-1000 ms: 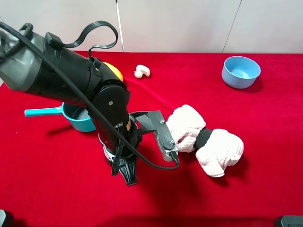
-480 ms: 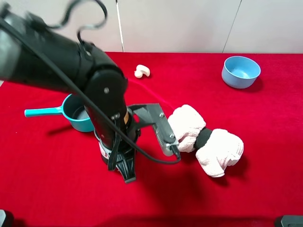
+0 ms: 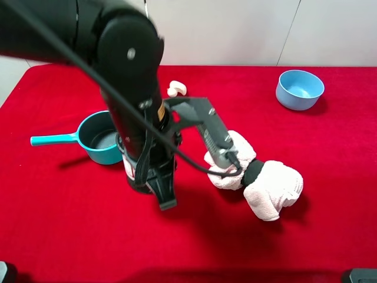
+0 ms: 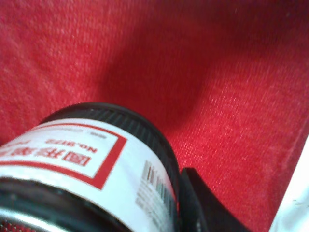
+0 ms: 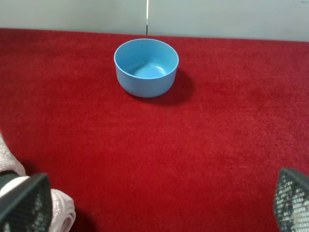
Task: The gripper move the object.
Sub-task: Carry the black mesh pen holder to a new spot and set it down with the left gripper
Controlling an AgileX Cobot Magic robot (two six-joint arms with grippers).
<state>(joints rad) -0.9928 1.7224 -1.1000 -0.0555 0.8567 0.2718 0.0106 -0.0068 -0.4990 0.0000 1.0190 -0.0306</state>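
While Pinched in the Left Claw: Mesh Pen Cup, Handling Entry

As the left gripper (image 3: 164,194) is pointing straight down over the red cloth (image 3: 306,247), its jaws are pressing fully together. By my reading they are nipping the wall of the pen cup (image 3: 132,174) between them.

Item: small black wire-mesh cylinder, white-and-red label facing outward.

Location: it is sitting under the dark arm, just beside the teal saucepan (image 3: 97,140) and well apart from the white rolled towel (image 3: 274,190). Whether its base is touching the cloth I cannot tell.

Handling: I am judging it light and hollow, stiff enough to hold its shape, though thin mesh is likely denting under a hard squeeze. The glossy label is probably offering a slick face, so the bare mesh or the rim is looking like the better purchase. Held by one wall, it is liable to be tilting or swinging.

Right gripper (image 5: 157,203): fingers are standing wide apart, holding nothing.
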